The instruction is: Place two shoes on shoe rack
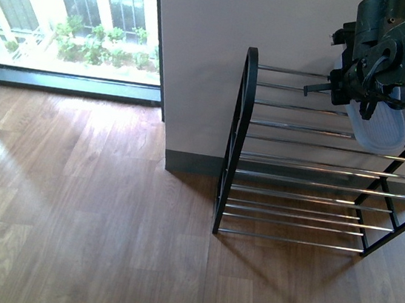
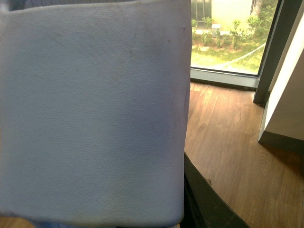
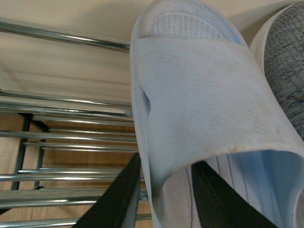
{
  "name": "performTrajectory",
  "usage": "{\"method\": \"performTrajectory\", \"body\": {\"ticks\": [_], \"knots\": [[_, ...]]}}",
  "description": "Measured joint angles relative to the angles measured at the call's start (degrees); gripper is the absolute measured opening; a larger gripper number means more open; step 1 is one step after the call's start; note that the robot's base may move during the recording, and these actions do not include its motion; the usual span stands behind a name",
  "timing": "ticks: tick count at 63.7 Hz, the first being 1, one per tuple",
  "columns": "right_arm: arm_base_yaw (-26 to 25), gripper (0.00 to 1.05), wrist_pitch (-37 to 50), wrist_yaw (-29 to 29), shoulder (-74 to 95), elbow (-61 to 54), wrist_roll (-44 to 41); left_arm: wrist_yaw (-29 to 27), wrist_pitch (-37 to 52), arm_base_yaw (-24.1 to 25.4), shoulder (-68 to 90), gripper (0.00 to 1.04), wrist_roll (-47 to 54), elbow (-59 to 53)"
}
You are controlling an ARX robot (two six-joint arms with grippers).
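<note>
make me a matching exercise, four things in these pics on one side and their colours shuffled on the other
Things:
1. slide
2. sneaker
3. rack
4. floor

Colours:
A. brown wood
B. grey knit
C. pale blue
D. black sides, shiny silver rods

Pairs: 1-C, 2-B, 3-D, 4-A
</note>
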Motion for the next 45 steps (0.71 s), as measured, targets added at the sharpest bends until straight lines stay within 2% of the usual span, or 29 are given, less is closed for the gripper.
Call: {"method": "performTrajectory", "body": {"ticks": [5,8,14,18,23,34,45], "knots": [[0.0,0.47,3.2,-2.6,-3.1,-4.9,1.3,0.0,0.0,0.0,0.0,0.02,0.0,0.0],[0.1,0.59,6.9,-5.2,-7.9,-10.9,2.6,0.0,0.0,0.0,0.0,0.02,0.0,0.0],[0.2,0.73,11.3,-8.9,-14.7,-18.4,4.1,0.0,0.0,0.0,0.0,0.02,0.0,0.0],[0.2,0.87,16.3,-12.7,-22.3,-26.8,5.7,0.0,0.0,0.0,0.0,0.02,0.0,0.0],[0.2,0.97,22.1,-16.8,-29.3,-35.3,6.8,0.0,0.0,0.0,0.0,0.02,0.0,0.0],[-0.3,0.96,32.8,-25.4,-44.2,-54.2,8.2,0.0,0.0,0.0,0.0,0.02,0.0,0.0],[-2.3,0.96,38.2,-28.4,-55.1,-68.2,9.6,0.0,0.0,0.0,0.0,0.02,0.0,0.0]]}}
